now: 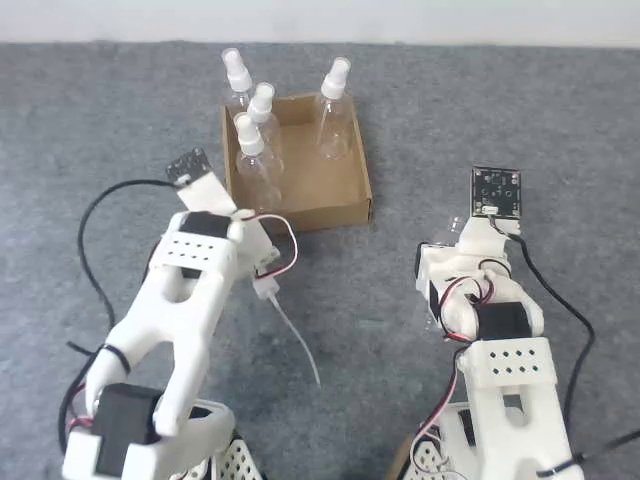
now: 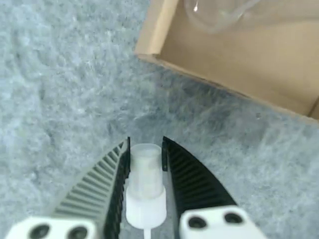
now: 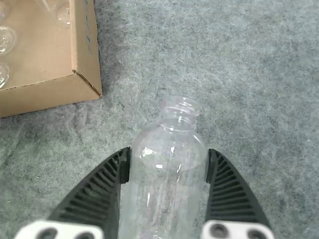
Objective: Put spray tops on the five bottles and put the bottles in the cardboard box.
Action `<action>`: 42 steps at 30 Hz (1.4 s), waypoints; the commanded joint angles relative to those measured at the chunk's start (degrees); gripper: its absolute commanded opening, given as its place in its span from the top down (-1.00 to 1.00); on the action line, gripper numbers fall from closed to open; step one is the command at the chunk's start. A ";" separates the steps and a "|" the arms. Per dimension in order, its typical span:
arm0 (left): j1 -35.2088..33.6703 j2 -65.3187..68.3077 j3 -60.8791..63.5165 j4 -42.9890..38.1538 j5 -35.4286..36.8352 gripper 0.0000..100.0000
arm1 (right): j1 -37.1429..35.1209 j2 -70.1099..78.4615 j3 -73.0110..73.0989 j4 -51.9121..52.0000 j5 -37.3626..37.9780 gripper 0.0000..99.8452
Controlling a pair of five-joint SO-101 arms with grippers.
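- Grey felt-like surface [image 1: 520,110] carries everything; both arms stand at its near edge
- left claw [image 2: 145,142] is clamped on a white spray top [image 2: 145,181], one ribbed finger on each side of its collar
- right claw [image 3: 168,152] grips a clear open bottle [image 3: 172,124] round its body; the neck is bare, with no top on it
- cardboard box [image 1: 300,215] sits just beyond the left claw and well apart from the right one; four capped bottles [image 1: 335,125] stand upright at it; three are plainly inside; whether the one at the far left corner is inside or just behind the wall, I cannot tell
- progress, as I judge it: four of five bottles have tops and are at the box; what is left is to join this last top to this last bottle, then box it
- the open bottle's long axis runs in line with its claw, mouth pointing away from the wrist
- the spray top's head points toward the left fingertips; its thin tube [image 1: 298,345] trails back toward the near edge, so top and bottle are not yet lined up
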 commanded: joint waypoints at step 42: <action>-0.35 -53.01 1.98 -6.15 -0.26 0.98 | -11.38 -45.23 18.46 2.68 11.60 0.78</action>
